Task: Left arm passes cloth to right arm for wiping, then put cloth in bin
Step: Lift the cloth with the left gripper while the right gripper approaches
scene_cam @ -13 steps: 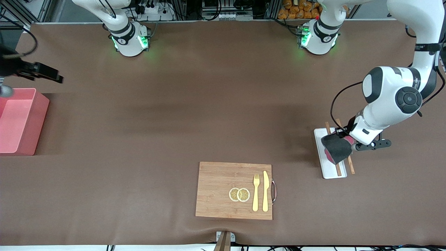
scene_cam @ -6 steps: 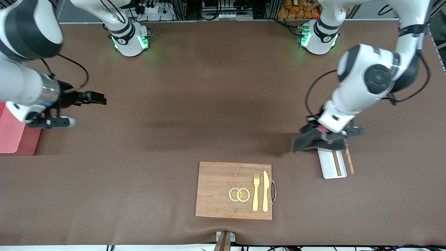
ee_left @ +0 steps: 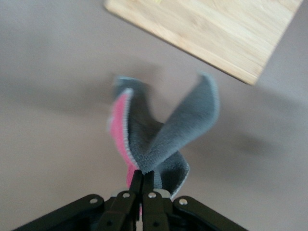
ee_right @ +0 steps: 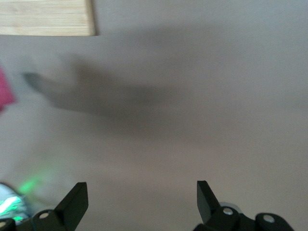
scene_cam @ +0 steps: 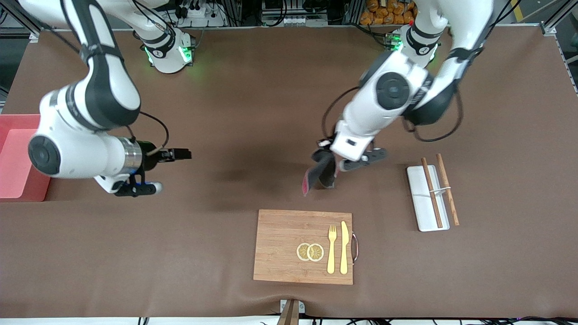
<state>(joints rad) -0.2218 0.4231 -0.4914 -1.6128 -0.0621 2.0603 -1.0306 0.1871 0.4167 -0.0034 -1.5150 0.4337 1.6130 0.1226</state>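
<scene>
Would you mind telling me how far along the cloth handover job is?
Done: the left gripper has shut on the cloth, hanging above the table. In hand: the handover, with the open right gripper apart from it. Left: passing, wiping, and dropping it in the bin.

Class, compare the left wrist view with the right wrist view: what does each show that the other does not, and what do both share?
Only the left wrist view: the left end effector, shut on the folded grey and magenta cloth hanging over the table.

Only the right wrist view: the right end effector, open and empty, over bare table.

Both: the brown table covering and a corner of the wooden cutting board. A pink patch at the right wrist view's edge is the cloth's magenta side.
</scene>
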